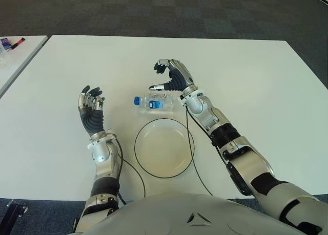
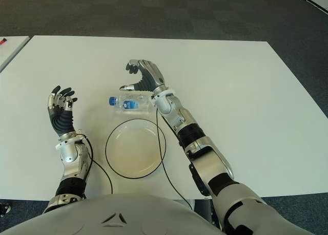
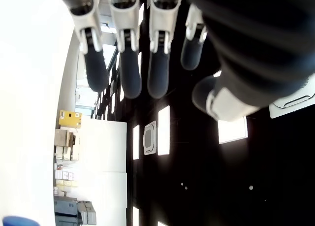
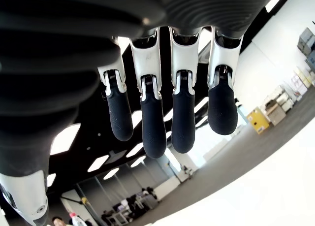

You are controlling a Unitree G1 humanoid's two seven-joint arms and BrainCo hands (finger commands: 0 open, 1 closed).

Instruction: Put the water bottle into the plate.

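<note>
Water bottle (image 1: 154,102) lying on its side on white table (image 1: 266,86), blue cap to the left, just beyond far rim of plate (image 1: 164,147) and not inside it. Right hand (image 1: 171,75) raised just past the bottle's right end, on the far side, fingers (image 4: 183,118) loosely bent and parted, thumb apart, holding nothing. Left hand (image 1: 90,108) to the left of the plate, well apart from the bottle, palm inward, fingers (image 3: 158,63) relaxed and empty. Black cable (image 1: 132,173) beside the plate's near-left rim.
</note>
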